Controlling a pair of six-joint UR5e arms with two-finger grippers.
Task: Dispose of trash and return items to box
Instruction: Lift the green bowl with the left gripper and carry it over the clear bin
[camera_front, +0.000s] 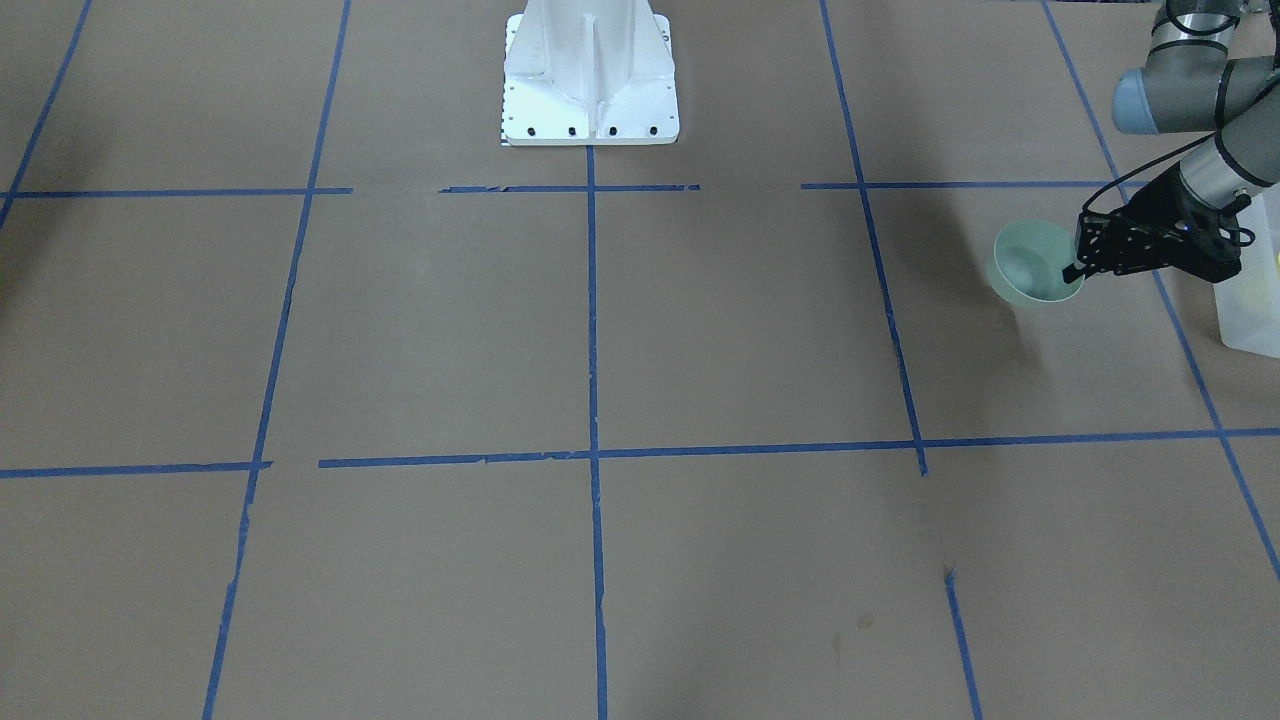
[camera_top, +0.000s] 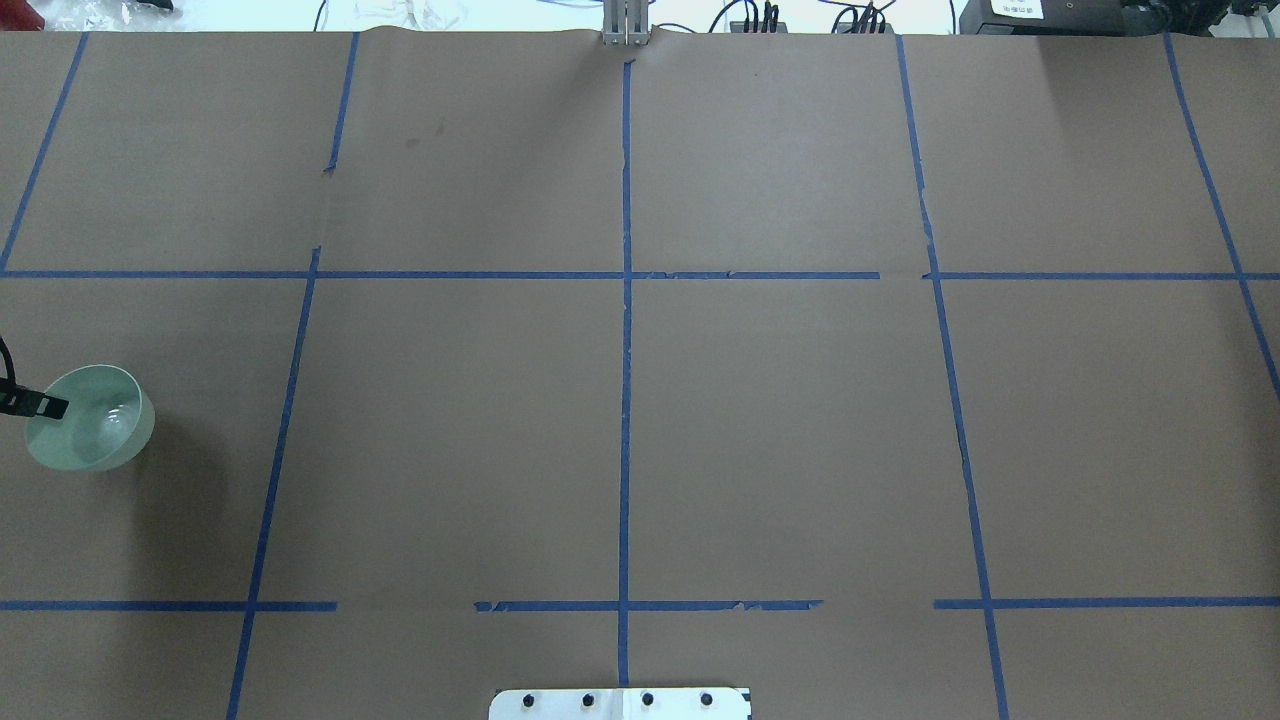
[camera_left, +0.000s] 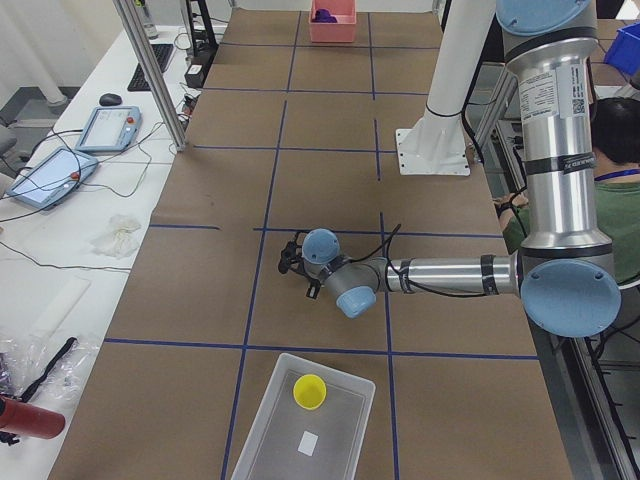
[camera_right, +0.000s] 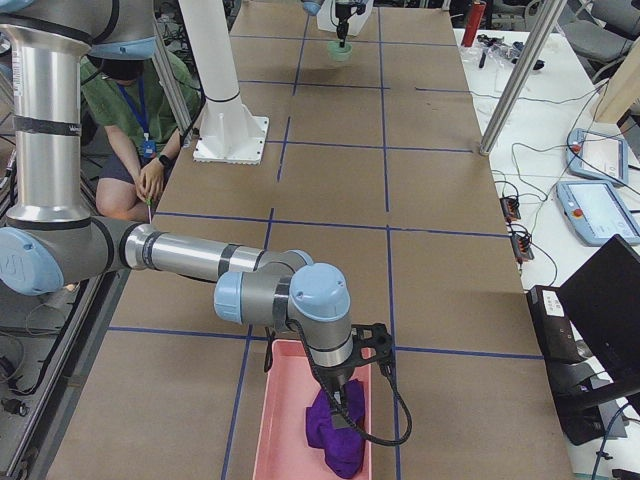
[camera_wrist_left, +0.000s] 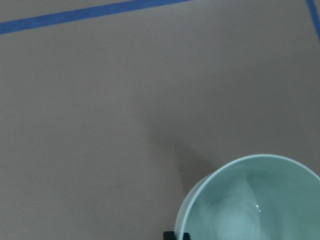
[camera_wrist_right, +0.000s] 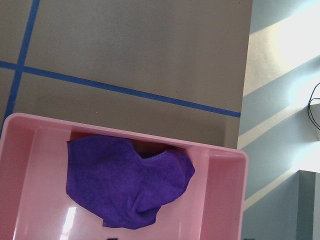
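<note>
Mint-green bowl (camera_front: 1030, 262) hangs tilted, its rim pinched tight in the low, sideways-reaching left hand (camera_front: 1073, 272).

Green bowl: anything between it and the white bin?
Nothing visible. The left gripper holds the bowl by its rim; only bare table lies between it and the bin. A yellow cup sits inside, leaving room.

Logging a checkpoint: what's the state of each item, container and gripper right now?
mint bowl: empty, held by its rim, appears lifted
left gripper: shut on the mint bowl's rim
yellow cup: inside the box
box: open-topped, holding the yellow cup
purple cloth: crumpled in the pink tray
right gripper: above the purple cloth, open
</note>
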